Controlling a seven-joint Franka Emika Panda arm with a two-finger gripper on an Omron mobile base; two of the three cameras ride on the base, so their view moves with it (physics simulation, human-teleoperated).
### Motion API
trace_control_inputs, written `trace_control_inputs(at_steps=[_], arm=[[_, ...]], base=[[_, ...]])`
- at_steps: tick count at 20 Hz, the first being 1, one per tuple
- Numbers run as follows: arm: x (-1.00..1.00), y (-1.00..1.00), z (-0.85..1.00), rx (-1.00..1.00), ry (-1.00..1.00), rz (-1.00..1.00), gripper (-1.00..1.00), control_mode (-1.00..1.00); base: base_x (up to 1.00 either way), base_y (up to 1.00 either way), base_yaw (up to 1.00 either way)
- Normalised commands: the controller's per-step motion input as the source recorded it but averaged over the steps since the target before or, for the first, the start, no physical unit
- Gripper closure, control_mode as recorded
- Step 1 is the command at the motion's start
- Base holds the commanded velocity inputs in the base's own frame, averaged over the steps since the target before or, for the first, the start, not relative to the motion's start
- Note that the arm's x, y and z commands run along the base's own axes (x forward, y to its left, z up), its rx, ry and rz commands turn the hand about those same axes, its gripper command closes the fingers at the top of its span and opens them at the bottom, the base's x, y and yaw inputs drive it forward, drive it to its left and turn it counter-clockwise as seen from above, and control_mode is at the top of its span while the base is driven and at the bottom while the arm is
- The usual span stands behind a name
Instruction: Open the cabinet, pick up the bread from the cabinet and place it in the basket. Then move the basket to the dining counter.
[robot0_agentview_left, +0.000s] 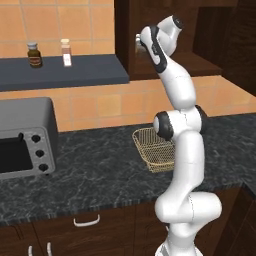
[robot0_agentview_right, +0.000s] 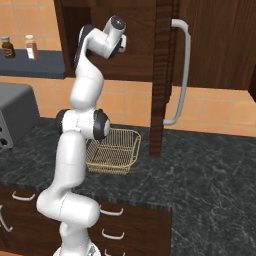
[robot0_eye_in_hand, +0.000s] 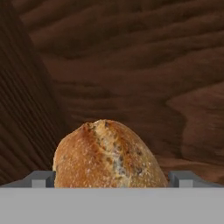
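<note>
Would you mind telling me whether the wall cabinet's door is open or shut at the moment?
Open. The cabinet door stands swung out edge-on, its handle facing sideways, and the bread lies inside.

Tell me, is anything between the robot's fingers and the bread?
No. In the hand view the bread sits right between the two open fingertips of the end effector, with nothing in the way.
</note>
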Motion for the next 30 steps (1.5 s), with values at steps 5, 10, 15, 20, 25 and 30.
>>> trace_control_inputs(at_steps=[5,10,15,20,25,30], arm=[[0.17,0.91,-0.92,0.02,0.00,0.24,1.00,-1.00],[-0.31,0.31,-0.18,0.00,-0.01,0.05,1.00,-1.00],[-0.62,0.00,-0.04,0.00,-0.01,0.00,1.00,-1.00],[-0.52,0.00,-0.28,0.12,-0.28,0.00,1.00,-1.00],[-0.89,-0.16,0.08,0.02,-0.17,-0.06,1.00,-1.00],[-1.00,-0.23,0.28,0.00,0.00,-0.09,1.00,-1.00]], base=[[0.00,0.00,0.00],[0.00,0.00,0.00],[0.00,0.00,0.00],[0.00,0.00,0.00],[0.00,0.00,0.00],[0.00,0.00,0.00]])
